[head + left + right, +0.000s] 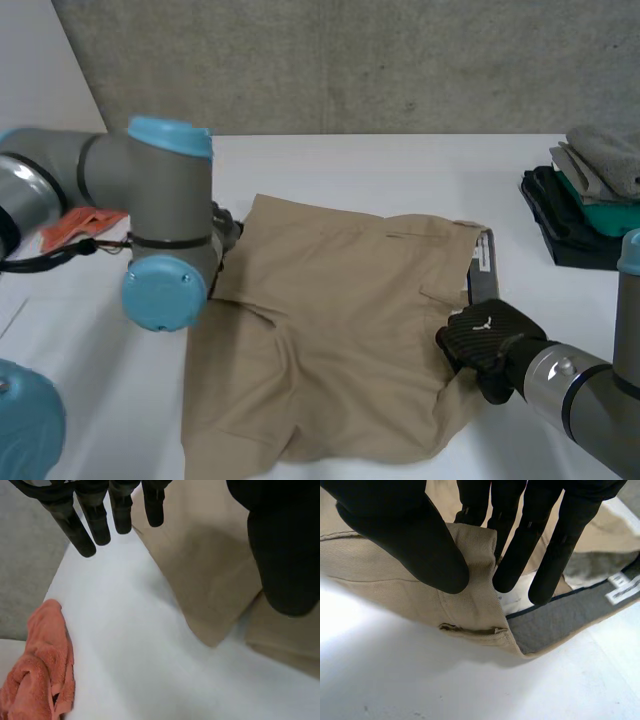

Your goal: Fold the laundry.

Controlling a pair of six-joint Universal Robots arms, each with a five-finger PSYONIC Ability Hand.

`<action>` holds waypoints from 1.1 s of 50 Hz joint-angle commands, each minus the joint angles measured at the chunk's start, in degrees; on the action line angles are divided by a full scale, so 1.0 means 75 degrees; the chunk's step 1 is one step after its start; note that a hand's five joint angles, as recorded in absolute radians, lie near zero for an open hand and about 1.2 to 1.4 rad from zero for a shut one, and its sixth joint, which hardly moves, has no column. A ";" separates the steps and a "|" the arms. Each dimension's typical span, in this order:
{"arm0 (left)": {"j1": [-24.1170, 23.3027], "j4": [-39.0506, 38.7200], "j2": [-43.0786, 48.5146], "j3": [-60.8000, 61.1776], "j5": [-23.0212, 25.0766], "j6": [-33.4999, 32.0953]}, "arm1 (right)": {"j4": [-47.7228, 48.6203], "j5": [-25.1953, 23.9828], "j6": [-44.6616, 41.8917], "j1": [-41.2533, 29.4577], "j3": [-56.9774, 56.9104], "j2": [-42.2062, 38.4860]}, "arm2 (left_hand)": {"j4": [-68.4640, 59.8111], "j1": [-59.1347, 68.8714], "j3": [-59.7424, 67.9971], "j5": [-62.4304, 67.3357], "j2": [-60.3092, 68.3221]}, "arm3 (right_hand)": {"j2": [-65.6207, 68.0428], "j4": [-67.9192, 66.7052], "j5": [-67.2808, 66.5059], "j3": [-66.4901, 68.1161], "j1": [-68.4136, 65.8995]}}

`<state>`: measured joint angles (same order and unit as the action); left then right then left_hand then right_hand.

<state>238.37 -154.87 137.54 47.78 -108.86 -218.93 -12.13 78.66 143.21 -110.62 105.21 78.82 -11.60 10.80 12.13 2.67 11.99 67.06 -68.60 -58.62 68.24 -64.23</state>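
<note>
Tan shorts (340, 330) lie spread on the white table (400, 165), centre of the head view and running to the lower middle. Cloth is mostly flat w/ a few creases. The waistband (478, 262) is on the right side of the shorts, turned over so its grey lining (555, 622) shows, w/ a white label (624, 587) on it.

Right hand (490, 340) is at lower right of the head view, on the shorts' right edge just below the waistband. Right wrist view: thumb (410, 535) presses on the outer face of a raised fold of the tan cloth, fingers (520, 550) sit behind it, so the fold is pinched between them. A belt loop (467, 629) sits just under the thumb, at the cloth's edge.

Left hand (97, 522) is by the shorts' upper-left corner, in the head view mostly hidden behind the left arm (165, 230), which fills the left-centre. Left wrist view: fingers straight and slightly spread over bare table next to the cloth's edge, thumb (285, 555) over the tan cloth. Nothing is held. Can't tell if the thumb touches the cloth.

Orange towel (85, 225) lies crumpled at the far left of the head view, near the table edge and well apart from the shorts. A pile of folded clothes (590, 195) in grey, green and black sits at the right edge. Grey concrete wall (350, 60) runs across the top.
</note>
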 commanded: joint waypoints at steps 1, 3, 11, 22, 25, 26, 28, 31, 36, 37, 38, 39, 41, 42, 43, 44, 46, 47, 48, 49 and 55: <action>0.0209 0.0189 -0.1634 0.0914 0.0556 0.1310 | 0.0503 -0.0093 0.0544 0.0194 -0.0035 0.0213 | 0.0214 -0.0107 -0.0284 -0.0356 -0.0266 | 0.1725 -0.1520 -0.1517 0.1568 -0.2103; 0.0256 0.0154 -0.2105 0.1384 0.0826 0.1463 | 0.0645 -0.0117 0.0803 0.0277 -0.0059 0.0213 | 0.0214 -0.0107 -0.0284 -0.0356 -0.0266 | 0.1725 -0.1520 -0.1517 0.1568 -0.2103; 0.0280 0.0282 -0.4028 0.4150 0.2279 0.1757 | 0.1032 -0.0070 0.2689 0.0804 -0.0235 0.0167 | -0.0329 0.0436 0.0259 0.0187 0.0277 | 0.1725 -0.1520 -0.1517 0.1568 -0.2103; -0.0165 0.0294 -0.4990 0.6601 0.2784 0.1757 | 0.1313 0.0609 0.4003 0.1062 -0.0246 0.0073 | -0.1138 0.1244 0.1067 0.0996 0.1086 | 0.1725 -0.1520 -0.1517 0.1568 -0.2103; -0.0352 -0.0008 -0.4839 0.6695 0.2738 0.1757 | 0.1278 0.0703 0.3957 0.1004 -0.0247 0.0061 | -0.1182 0.1289 0.1112 0.1040 0.1130 | 0.1725 -0.1520 -0.1517 0.1568 -0.2103; -0.0400 -0.0184 -0.4710 0.6695 0.2703 0.1769 | 0.1255 0.0703 0.3945 0.0980 -0.0246 0.0073 | -0.1427 0.1533 0.1356 0.1285 0.1375 | 0.1725 -0.1520 -0.1517 0.1568 -0.2103; -0.0435 -0.0722 -0.4174 0.6602 0.2470 0.1804 | 0.1220 0.0703 0.3921 0.0945 -0.0235 0.0096 | -0.3588 0.3695 0.3518 0.3446 0.3536 | 0.1725 -0.1520 -0.1517 0.1568 -0.2103; -0.0435 -0.1088 -0.3680 0.6368 0.2141 0.1827 | 0.1044 0.0656 0.3816 0.0957 -0.0258 0.0213 | -0.8339 0.8446 0.8269 0.8198 0.8288 | 0.1725 -0.1520 -0.1517 0.1568 -0.2103; -0.0412 -0.0843 -0.3431 0.6320 0.1928 0.1792 | -0.0031 -0.0033 0.1840 0.1178 -0.0118 0.0494 | -0.9119 0.9226 0.9049 0.8977 0.9067 | 0.1725 -0.1520 -0.1517 0.1568 -0.2103; -0.0412 -0.0738 -0.3548 0.6401 0.1998 0.1757 | -0.0290 -0.0186 0.1394 0.1261 -0.0071 0.0529 | -0.9119 0.9226 0.9049 0.8977 0.9067 | 0.1725 -0.1520 -0.1517 0.1568 -0.2103; -0.0423 -0.0447 -0.3793 0.6576 0.2185 0.1595 | -0.1046 -0.0570 0.0207 0.1470 0.0080 0.0599 | -0.9119 0.9226 0.9049 0.8977 0.9067 | 0.1725 -0.1520 -0.1517 0.1568 -0.2103; -0.0424 -0.0293 -0.3888 0.6648 0.2268 0.1477 | -0.1518 -0.0737 -0.0525 0.1612 0.0163 0.0600 | -0.9119 0.9226 0.9049 0.8977 0.9067 | 0.1725 -0.1520 -0.1517 0.1568 -0.2103; -0.0435 0.0302 -0.4110 0.6846 0.2525 0.1034 | -0.2733 -0.1053 -0.2265 0.1974 0.0408 0.0588 | -0.9119 0.9226 0.9049 0.8977 0.9067 | 0.1725 -0.1520 -0.1517 0.1568 -0.2103; -0.0458 0.0515 -0.4146 0.6882 0.2608 0.0891 | -0.3055 -0.1089 -0.2730 0.2081 0.0468 0.0565 | -0.9119 0.9226 0.9049 0.8977 0.9067 | 0.1725 -0.1520 -0.1517 0.1568 -0.2103; -0.0470 0.0726 -0.4147 0.6906 0.2667 0.0739 | -0.3348 -0.1159 -0.3187 0.2198 0.0503 0.0530 | -0.9119 0.9226 0.9049 0.8977 0.9067 | 0.1725 -0.1520 -0.1517 0.1568 -0.2103; -0.0494 0.1041 -0.4112 0.6906 0.2760 0.0540 | -0.3757 -0.1230 -0.3714 0.2350 0.0504 0.0483 | -0.9119 0.9226 0.9049 0.8977 0.9067 | 0.1725 -0.1520 -0.1517 0.1568 -0.2103; -0.0517 0.1184 -0.4065 0.6836 0.2761 0.0433 | -0.3575 -0.1254 -0.3510 0.2363 0.0364 0.0343 | -0.9119 0.9226 0.9049 0.8977 0.9067 | 0.1725 -0.1520 -0.1517 0.1568 -0.2103; -0.0540 0.1104 -0.3995 0.6673 0.2726 0.0421 | -0.3295 -0.1254 -0.2986 0.2282 0.0096 0.0110 | -0.9119 0.9226 0.9049 0.8977 0.9067 | 0.1725 -0.1520 -0.1517 0.1568 -0.2103; -0.0541 0.1022 -0.3948 0.6544 0.2691 0.0433 | -0.3130 -0.1254 -0.2645 0.2246 -0.0069 0.0003 | -0.9119 0.9226 0.9049 0.8977 0.9067 | 0.1725 -0.1520 -0.1517 0.1568 -0.2103; -0.0529 0.0928 -0.3878 0.6404 0.2621 0.0456 | -0.2954 -0.1254 -0.2270 0.2223 -0.0233 -0.0067 | -0.9119 0.9226 0.9049 0.8977 0.9067 | 0.1725 -0.1520 -0.1517 0.1568 -0.2103; -0.0435 -0.0032 -0.3268 0.4799 0.1953 0.0726 | -0.1606 -0.1137 0.0087 0.2047 -0.1136 -0.0408 | -0.9119 0.9226 0.9049 0.8977 0.9067 | 0.1725 -0.1520 -0.1517 0.1568 -0.2103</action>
<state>234.51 -148.57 108.94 94.17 -90.15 -215.39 -34.20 69.10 126.68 -93.68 103.06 78.42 -68.34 66.84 67.86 57.10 68.30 67.60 -68.61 -58.65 68.25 -65.05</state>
